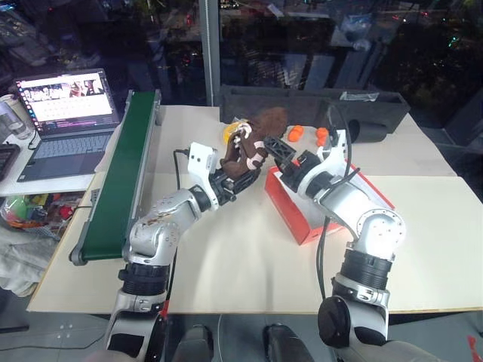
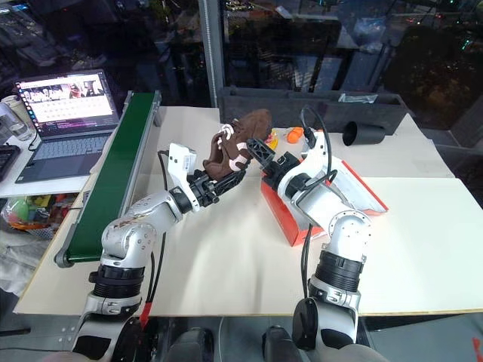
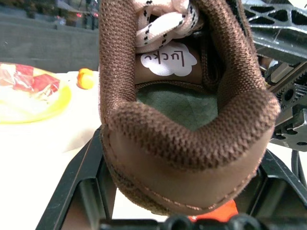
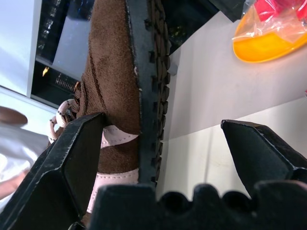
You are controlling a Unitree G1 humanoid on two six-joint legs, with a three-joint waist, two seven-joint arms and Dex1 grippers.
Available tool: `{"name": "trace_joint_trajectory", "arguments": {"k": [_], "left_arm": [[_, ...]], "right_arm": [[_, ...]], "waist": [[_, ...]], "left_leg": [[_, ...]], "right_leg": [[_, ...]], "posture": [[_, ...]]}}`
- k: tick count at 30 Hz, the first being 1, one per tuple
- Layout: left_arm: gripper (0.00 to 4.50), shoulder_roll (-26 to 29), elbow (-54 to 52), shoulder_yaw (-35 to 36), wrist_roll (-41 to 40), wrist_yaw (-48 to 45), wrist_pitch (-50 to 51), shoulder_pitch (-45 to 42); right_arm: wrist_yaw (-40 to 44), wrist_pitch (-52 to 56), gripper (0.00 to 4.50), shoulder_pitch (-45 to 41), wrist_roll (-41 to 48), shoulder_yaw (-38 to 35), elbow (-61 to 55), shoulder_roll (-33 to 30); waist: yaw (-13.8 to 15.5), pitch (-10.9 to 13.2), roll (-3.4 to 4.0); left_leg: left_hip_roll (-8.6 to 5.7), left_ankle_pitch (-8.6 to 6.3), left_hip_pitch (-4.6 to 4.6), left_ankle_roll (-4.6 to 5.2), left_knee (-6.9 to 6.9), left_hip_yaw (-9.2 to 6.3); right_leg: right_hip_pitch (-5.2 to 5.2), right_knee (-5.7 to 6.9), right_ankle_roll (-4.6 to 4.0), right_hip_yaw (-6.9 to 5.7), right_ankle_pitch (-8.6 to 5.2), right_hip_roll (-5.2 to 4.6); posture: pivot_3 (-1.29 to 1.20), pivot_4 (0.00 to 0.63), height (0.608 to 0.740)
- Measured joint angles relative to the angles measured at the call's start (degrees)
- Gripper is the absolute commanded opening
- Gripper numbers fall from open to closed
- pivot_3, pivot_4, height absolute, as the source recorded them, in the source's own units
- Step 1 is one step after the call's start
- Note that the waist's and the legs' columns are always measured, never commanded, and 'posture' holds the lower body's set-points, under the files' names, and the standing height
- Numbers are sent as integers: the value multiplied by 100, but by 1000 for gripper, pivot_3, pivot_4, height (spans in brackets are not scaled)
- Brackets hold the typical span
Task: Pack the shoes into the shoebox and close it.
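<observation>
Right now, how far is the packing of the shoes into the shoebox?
Early stage. Nothing looks packed yet. In hand: the left gripper holds one brown shoe in the air beside the red shoebox, and the open right gripper has its fingers around that shoe, not closed. Left to do: put the shoes inside and close the box.

You're clearly in some kind of robotics lab or office test space, not a home. Your bench is a big cream-coloured table (image 1: 249,264) pushed up against a glass wall (image 1: 302,45) that's dark with reflections. There's a green conveyor belt (image 1: 124,170) running along one side, which screams test rig. Off to the side sits an open laptop (image 1: 64,121) on a separate desk, with clutter piled below it. A long dark grey tray (image 1: 302,102) sits at the back edge.
</observation>
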Motion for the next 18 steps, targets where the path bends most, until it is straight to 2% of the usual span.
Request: {"name": "trace_joint_trajectory", "arguments": {"k": [4, 12, 18], "left_arm": [[2565, 41, 62, -18, 12, -63, 0, -48], [2565, 42, 163, -35, 27, -69, -5, -87], [2565, 44, 163, -46, 56, -69, -13, -98]], "right_arm": [[-100, -72, 3491, -4, 158, 16, -10, 1], [-224, -244, 768, -2, 257, 149, -39, -18], [-280, -333, 768, -1, 297, 225, -39, -39]], "waist": [[0, 0, 0], [-1, 0, 0], [-1, 0, 0]], "left_leg": [[0, 0, 0, 0, 0, -1], [0, 0, -2, 0, 0, -2], [0, 0, -2, 0, 0, -2]], "right_leg": [[1, -1, 0, -1, 0, 0], [0, -3, 0, -2, 0, 0], [0, -4, 0, -2, 0, 0]], "posture": [[0, 150, 714], [0, 150, 714], [0, 150, 714]]}}
